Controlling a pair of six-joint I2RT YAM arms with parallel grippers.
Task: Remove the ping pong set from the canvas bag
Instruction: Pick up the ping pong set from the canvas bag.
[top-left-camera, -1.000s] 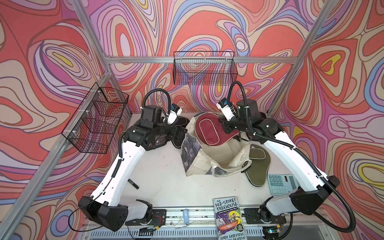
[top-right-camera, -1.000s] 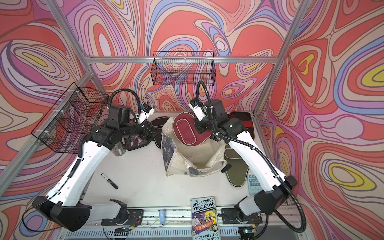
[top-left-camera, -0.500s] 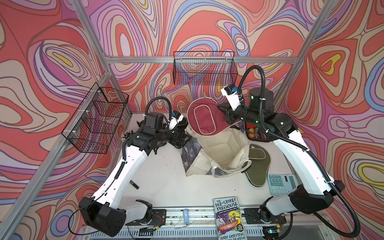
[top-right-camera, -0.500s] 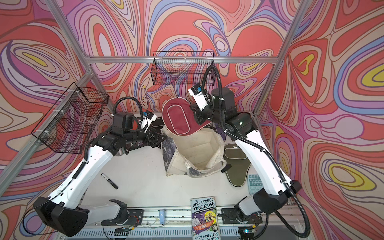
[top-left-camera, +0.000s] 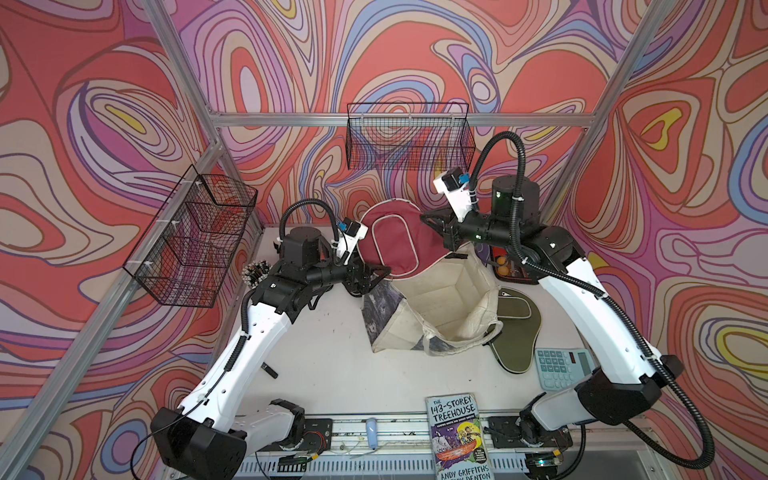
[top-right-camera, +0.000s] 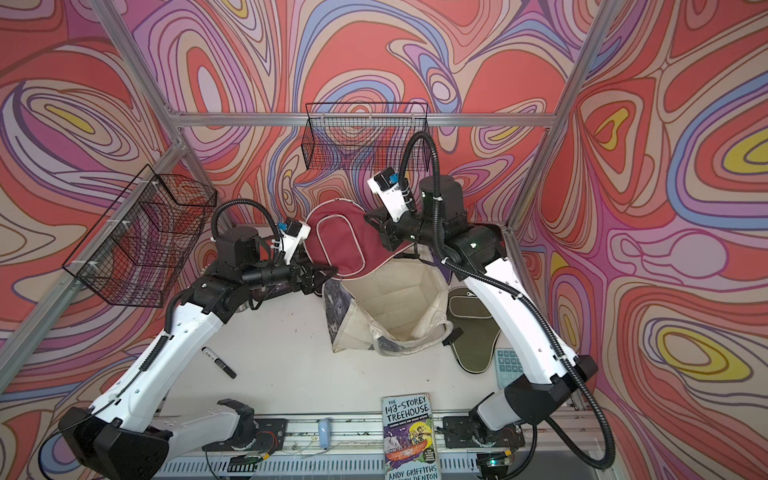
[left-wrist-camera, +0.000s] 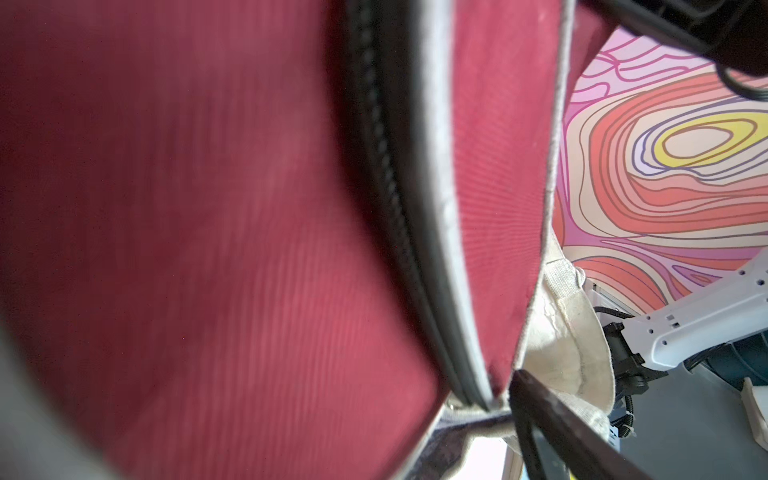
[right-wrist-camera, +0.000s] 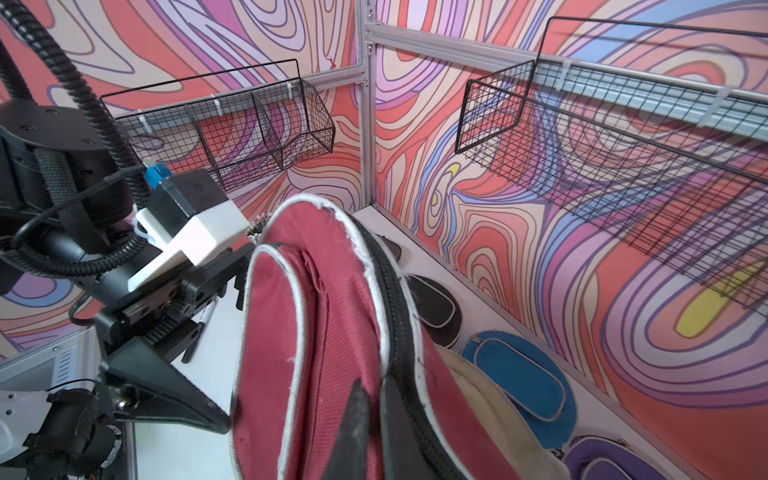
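Maroon cover (top-left-camera: 392, 243): held in the air over the far rim of canvas bag (top-left-camera: 399, 328), flat face turned toward left arm. Right gripper (right-wrist-camera: 376, 399): pressed together on the cover's zip edge, pinching it. Left gripper (top-left-camera: 376, 278): spread wide, just beside the cover's lower edge, left of bag; contact, cannot tell. Bag: upright on surface (top-left-camera: 332, 353), mouth open, dark printed panel on its left side. Olive cover (top-left-camera: 513, 332): flat on surface, just beside bag's right side. Black cover (right-wrist-camera: 432, 307), blue cover (right-wrist-camera: 523, 374), purple cover (right-wrist-camera: 602, 461): flat on surface behind bag, along back wall. Case with orange balls (top-left-camera: 505, 266): behind bag's right corner. Calculator (top-left-camera: 561, 368): right of bag, past olive cover. Book (top-left-camera: 457, 436): in front of bag, well apart.
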